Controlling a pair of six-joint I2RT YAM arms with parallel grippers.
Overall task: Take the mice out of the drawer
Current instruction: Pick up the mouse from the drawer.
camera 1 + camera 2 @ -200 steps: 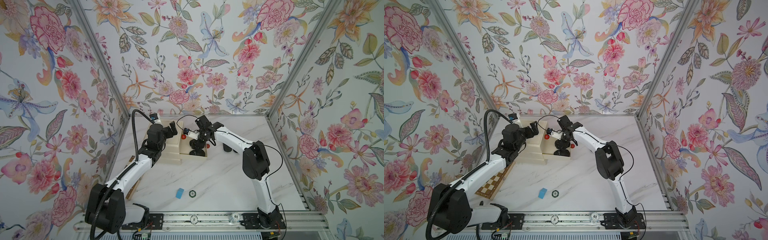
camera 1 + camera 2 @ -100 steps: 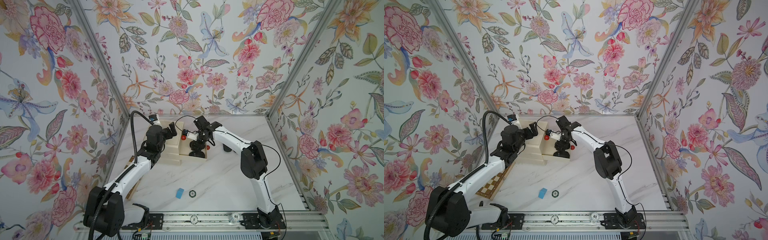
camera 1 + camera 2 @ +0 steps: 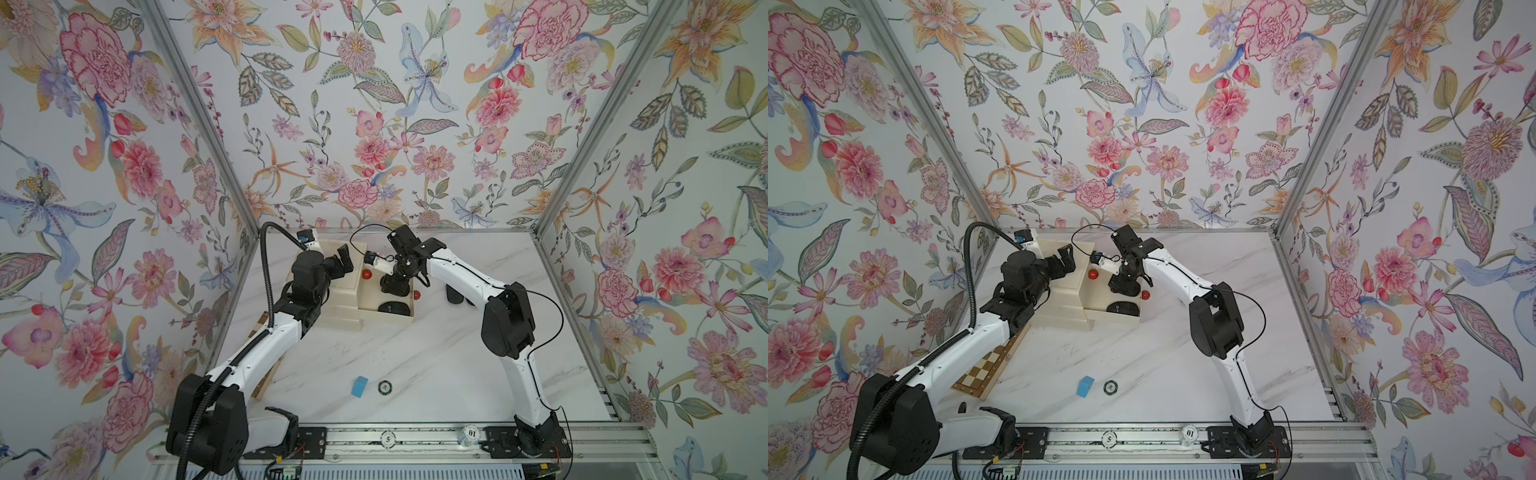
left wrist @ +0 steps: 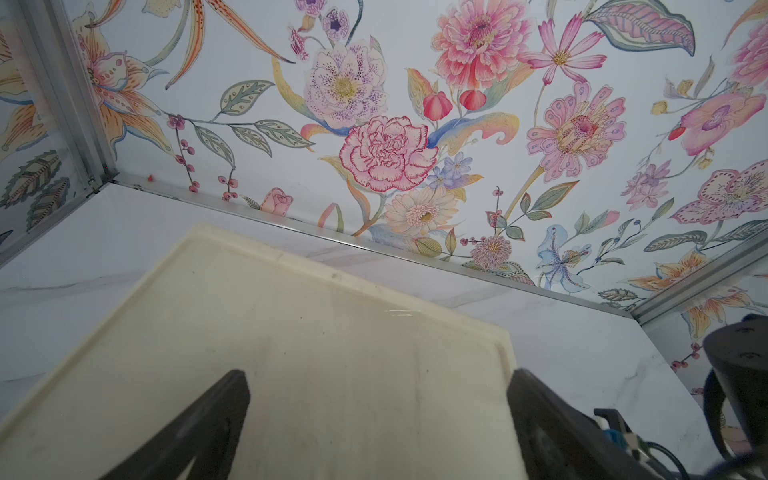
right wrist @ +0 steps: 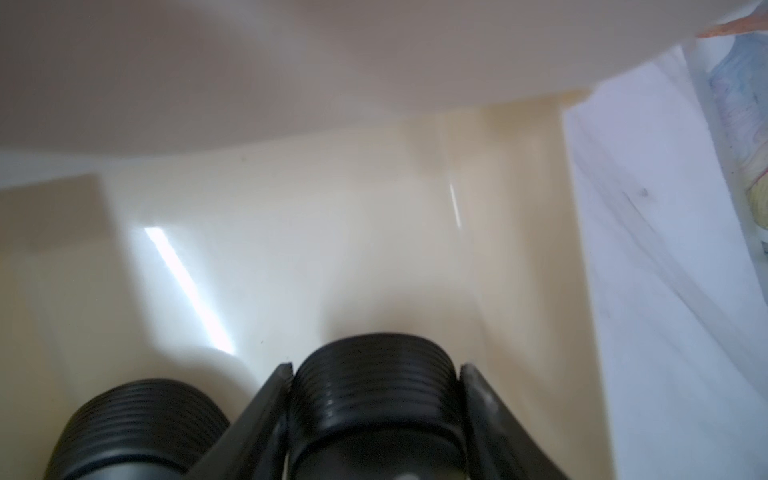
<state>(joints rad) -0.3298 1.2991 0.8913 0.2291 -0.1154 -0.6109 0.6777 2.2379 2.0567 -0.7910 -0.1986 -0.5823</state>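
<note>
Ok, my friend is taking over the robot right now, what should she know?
Left gripper: jaws open, empty, over the cabinet top.
Right gripper: down in the drawer, jaws against both sides of a black mouse, just being lifted.
Second black mouse lies beside it.
Done: a dark shape, likely a mouse, sits on the table by the right arm, partly hidden.
To do: lift this mouse out, then the rest.

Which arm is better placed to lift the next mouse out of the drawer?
Right: the right gripper sits inside the drawer, fingers against both sides of a black mouse; left gripper hangs open over the cabinet top.
</note>
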